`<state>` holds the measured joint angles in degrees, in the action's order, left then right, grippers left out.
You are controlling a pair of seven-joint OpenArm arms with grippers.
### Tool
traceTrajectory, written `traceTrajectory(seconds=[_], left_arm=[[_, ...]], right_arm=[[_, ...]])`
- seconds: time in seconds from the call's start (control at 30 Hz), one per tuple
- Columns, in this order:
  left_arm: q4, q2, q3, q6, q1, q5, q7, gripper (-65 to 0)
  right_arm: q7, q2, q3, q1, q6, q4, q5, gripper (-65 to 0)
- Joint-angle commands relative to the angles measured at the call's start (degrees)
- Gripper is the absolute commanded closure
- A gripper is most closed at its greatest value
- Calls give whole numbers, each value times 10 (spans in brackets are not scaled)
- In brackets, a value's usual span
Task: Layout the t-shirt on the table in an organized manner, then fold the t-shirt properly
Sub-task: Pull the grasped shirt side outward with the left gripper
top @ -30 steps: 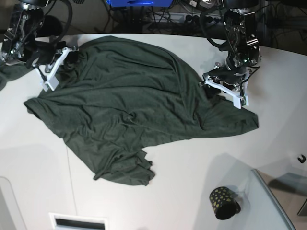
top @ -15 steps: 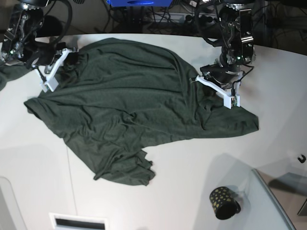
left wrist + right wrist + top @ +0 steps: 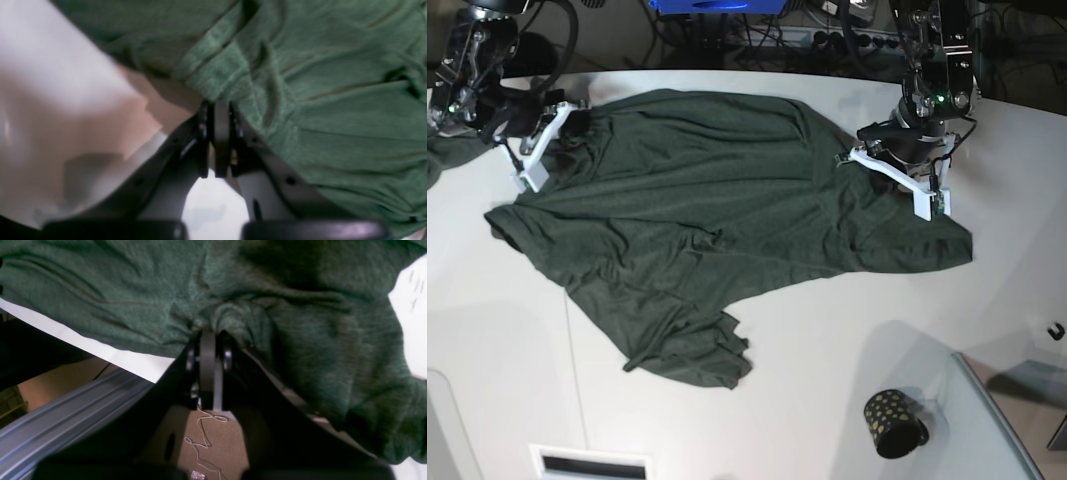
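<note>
Stretching across the far half of the table (image 3: pixel 827 350), the t-shirt (image 3: pixel 697 230) lies crumpled between both pincers, the left gripper (image 3: pixel 895 178) and right gripper (image 3: pixel 545 150) each clamped on an opposite edge, its long axis running between them.

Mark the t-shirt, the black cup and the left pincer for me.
t-shirt (image 3: pixel 677 210), base view, middle of the spread fabric.
black cup (image 3: pixel 892 422), base view, its dotted side.
left pincer (image 3: pixel 216 110), left wrist view, shut tips pinching the shirt's edge.

The smooth white table (image 3: pixel 847 300) bore a rumpled dark green fabric t-shirt (image 3: pixel 697 230) and a small black gold-dotted cup (image 3: pixel 892 422).
</note>
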<state>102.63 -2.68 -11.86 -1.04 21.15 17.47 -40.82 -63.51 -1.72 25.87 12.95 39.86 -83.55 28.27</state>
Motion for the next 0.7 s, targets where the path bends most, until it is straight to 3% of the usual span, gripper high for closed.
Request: traceTrajectory(seconds=[0.0,0.17,0.5,0.67], left_arm=[[21,-2,-1,0,9,2,9,0],[41,-2,-8,0,29,2,-48,0],[81,-2,-4,0,19,2,-54,0],[73,0,-3,0,-29,3,-139,0]], right_arm=[[3,-4,1,-4,1,-7,10,-2],[3,-4,1,-4,1,-7,10,-2],[1,-12,1,-4,1,-7,10,-2],[5,-18,0,-9,1,-7,10,-2]])
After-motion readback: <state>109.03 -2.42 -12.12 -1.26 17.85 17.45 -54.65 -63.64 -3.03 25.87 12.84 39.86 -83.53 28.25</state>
